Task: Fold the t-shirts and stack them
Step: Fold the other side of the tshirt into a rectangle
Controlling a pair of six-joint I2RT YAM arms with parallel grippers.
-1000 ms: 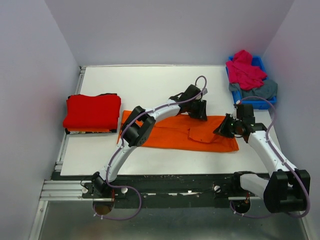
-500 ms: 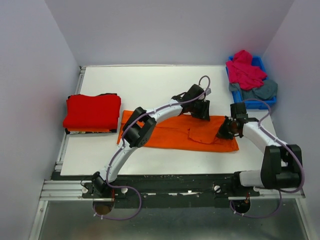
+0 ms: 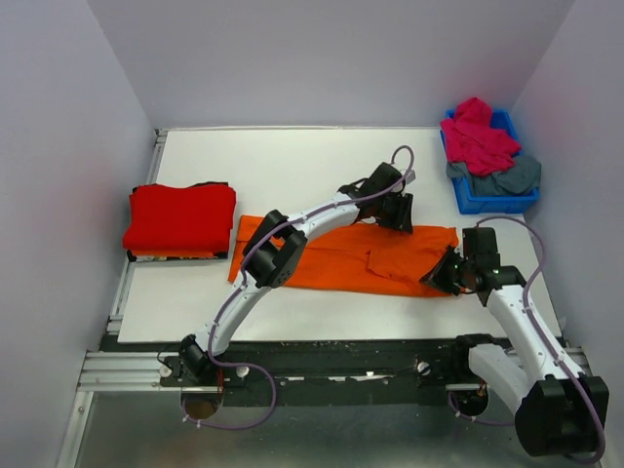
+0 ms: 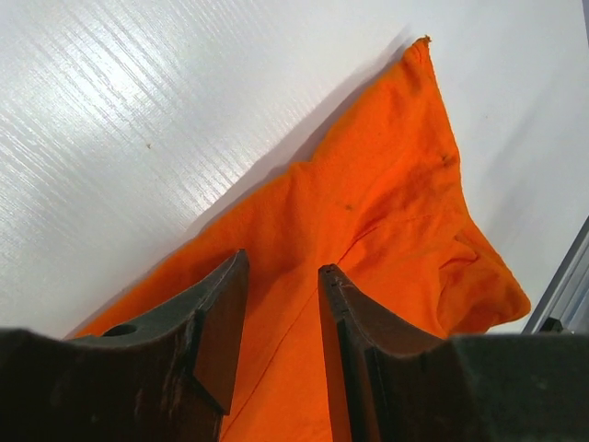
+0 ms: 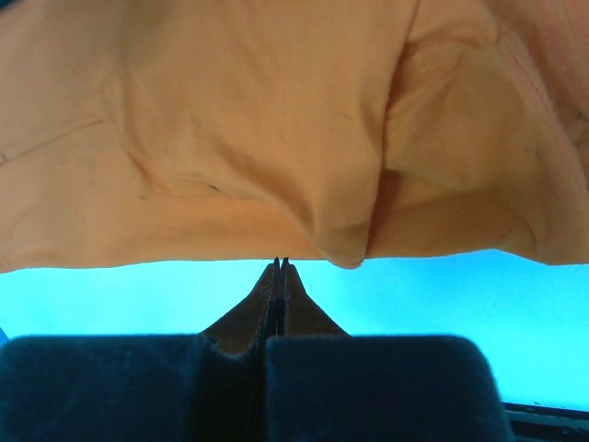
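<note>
The top camera sits high up behind the arms. It looks down at the whole table (image 3: 292, 166) from far away. The left wrist camera rides just behind the left gripper (image 4: 283, 262) and looks down past it, close to the shirt (image 4: 386, 212). The right wrist camera sits behind the right gripper (image 5: 279, 263), very close and low by the shirt's edge. All three views show the same shirt.

Orange t-shirt (image 3: 341, 255) lies spread centrally, red t-shirt (image 3: 180, 216) folded left, pink t-shirt (image 3: 476, 139) atop grey-blue t-shirt (image 3: 512, 175) far right.
</note>
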